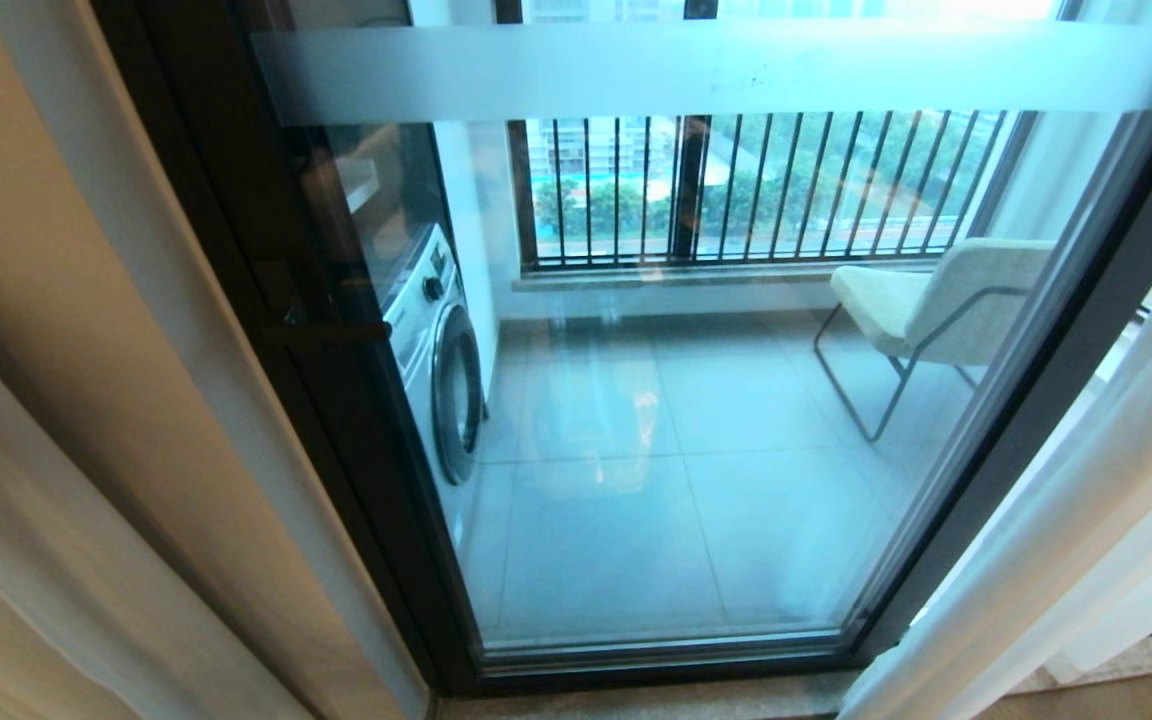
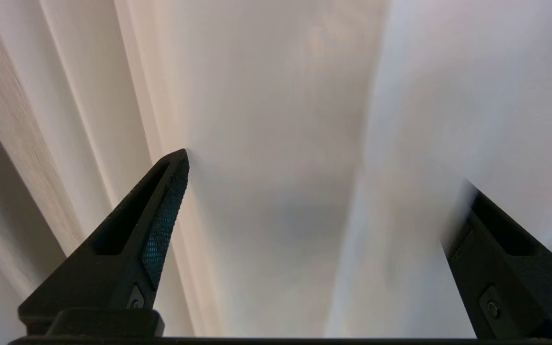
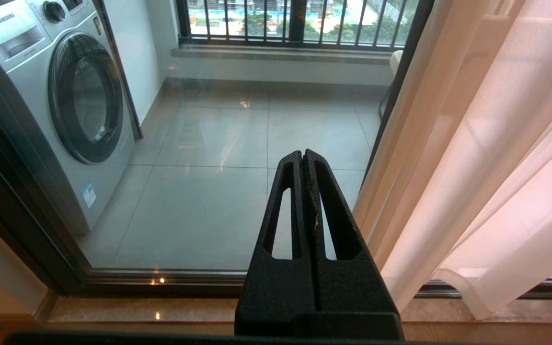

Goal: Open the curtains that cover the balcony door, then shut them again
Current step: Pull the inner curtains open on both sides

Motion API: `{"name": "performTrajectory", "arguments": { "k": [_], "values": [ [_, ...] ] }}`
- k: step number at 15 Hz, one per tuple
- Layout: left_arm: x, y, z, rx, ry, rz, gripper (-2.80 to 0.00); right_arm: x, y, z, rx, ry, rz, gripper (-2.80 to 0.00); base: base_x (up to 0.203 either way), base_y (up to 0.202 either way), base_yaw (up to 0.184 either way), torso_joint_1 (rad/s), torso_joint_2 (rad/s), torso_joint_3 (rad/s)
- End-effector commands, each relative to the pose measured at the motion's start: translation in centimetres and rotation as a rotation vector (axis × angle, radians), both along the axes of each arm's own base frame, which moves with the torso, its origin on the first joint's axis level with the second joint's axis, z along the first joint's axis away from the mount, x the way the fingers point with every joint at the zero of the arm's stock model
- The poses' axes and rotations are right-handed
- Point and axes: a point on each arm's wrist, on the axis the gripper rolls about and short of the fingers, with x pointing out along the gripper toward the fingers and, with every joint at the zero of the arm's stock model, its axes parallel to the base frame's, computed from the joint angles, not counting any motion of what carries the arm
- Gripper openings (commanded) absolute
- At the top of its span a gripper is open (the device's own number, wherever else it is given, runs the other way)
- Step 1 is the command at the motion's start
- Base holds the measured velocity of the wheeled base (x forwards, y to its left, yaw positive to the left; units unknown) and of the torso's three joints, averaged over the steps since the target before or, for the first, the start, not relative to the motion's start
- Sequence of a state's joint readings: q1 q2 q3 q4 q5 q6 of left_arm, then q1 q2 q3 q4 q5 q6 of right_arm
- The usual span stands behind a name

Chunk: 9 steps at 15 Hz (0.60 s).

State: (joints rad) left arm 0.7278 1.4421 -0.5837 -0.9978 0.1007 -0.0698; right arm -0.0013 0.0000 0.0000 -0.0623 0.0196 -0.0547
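Centrally in the head view, the balcony door (image 1: 696,400) is seen uncovered: tall glass in a dark frame, with a frosted band (image 1: 716,70) across the top of the frame and a dark handle (image 1: 326,332) at middle left. The curtains (image 1: 1086,520) are drawn apart; a sheer white panel is gathered along the right edge of the frame, reaching down to the lower right corner. Thicker tan drapes (image 1: 66,420) fill the left side of the frame. Through the glass, a washing machine (image 1: 441,370) is seen at centre left, a pale chair (image 1: 936,300) at upper right, and a black-barred railing window (image 1: 756,185) across the upper middle. Neither arm is visible in this view.

In the left wrist view, the left tool (image 2: 324,172) is shown with its fingers (image 2: 161,225) spread wide at the lower left and lower right of the frame. Nothing is held between them. Pale folded fabric fills most of the frame close in front; whether it is touched cannot be told.

In the right wrist view, the right tool (image 3: 303,155) is shown at lower centre with its fingers pressed together on nothing, pointing at the glass. The sheer curtain panel (image 3: 487,167) hangs just beside it, on the right of the frame, its hem resting near the stone sill (image 3: 161,309).
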Motion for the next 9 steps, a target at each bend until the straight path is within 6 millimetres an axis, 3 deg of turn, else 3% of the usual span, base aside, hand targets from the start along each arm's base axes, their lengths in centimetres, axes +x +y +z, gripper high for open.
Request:
{"name": "performTrajectory", "arguments": {
  "k": [1, 9],
  "values": [
    [-1.7, -2.0, 0.0, 0.014, -0.013, -0.028, 0.00, 0.0, 0.0, 0.0, -0.001, 0.001, 0.000, -2.80, 0.000, 0.000, 0.000, 0.000, 0.00, 0.000],
    [-5.2, -6.1, -1.7, 0.013, -0.009, -0.095, 0.00, 0.0, 0.0, 0.0, -0.001, 0.001, 0.000, -2.80, 0.000, 0.000, 0.000, 0.000, 0.00, 0.000]
  ]
}}
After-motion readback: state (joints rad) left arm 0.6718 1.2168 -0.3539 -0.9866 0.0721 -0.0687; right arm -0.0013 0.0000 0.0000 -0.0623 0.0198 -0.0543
